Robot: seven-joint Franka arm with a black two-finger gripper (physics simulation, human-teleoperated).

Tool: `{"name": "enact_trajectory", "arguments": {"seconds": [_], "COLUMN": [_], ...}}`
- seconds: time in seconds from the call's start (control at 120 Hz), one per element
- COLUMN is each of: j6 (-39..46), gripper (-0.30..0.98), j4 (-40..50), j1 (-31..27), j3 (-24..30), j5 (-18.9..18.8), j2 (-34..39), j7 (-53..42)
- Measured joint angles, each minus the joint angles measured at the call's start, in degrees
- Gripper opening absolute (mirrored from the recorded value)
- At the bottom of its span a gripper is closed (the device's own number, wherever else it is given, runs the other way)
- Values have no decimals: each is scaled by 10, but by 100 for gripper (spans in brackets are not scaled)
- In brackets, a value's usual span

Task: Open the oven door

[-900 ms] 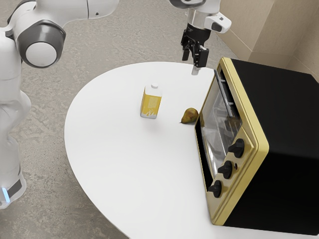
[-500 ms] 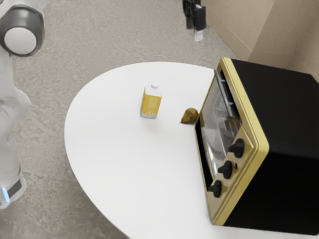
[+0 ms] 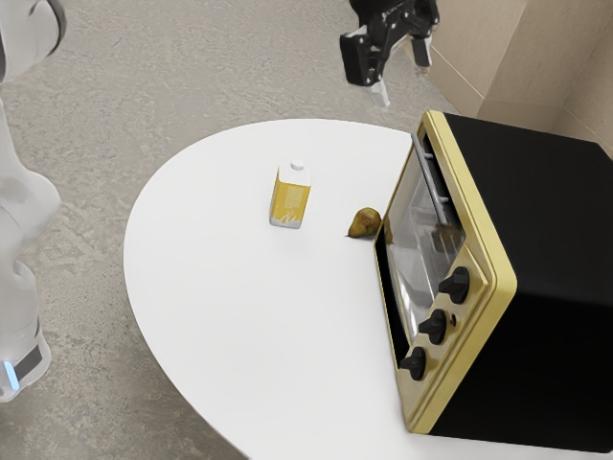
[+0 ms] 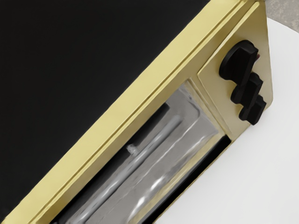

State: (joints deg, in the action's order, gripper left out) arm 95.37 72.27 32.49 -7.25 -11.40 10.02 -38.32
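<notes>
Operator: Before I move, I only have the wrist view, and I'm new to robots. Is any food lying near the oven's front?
Observer: Yes, a pear lies on the table close by the front of the oven.
Operator: Thanks! And is the end effector gripping anything?
Observer: No, in the exterior view its two fingers stand apart with nothing between them.

In the exterior view, a yellow-and-white carton (image 3: 289, 201) stands upright on the counter (image 3: 239, 297); a pear (image 3: 366, 222) lies nearby, at its four o'clock.
</notes>
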Motion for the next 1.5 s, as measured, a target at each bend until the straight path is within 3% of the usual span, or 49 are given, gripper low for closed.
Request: {"name": "enact_trajectory", "arguments": {"seconds": [0.117,0.3,0.467,0.675,0.783,0.967,1.233,1.5], "j6": [31,156,340,474,511,540,456,393], "gripper": [69,69,69,69,69,69,69,69], "j4": [8,312,455,466,466,473,457,407], "j1": [0,16,40,152,188,199,202,223], "j3": [25,1,-57,-195,-224,-245,-238,-249], "j5": [-57,-120,-170,-209,-229,-247,-224,-195], "j2": [28,185,204,174,159,155,160,110], "j7": [-44,-103,-151,-194,-211,-234,-257,-272]}}
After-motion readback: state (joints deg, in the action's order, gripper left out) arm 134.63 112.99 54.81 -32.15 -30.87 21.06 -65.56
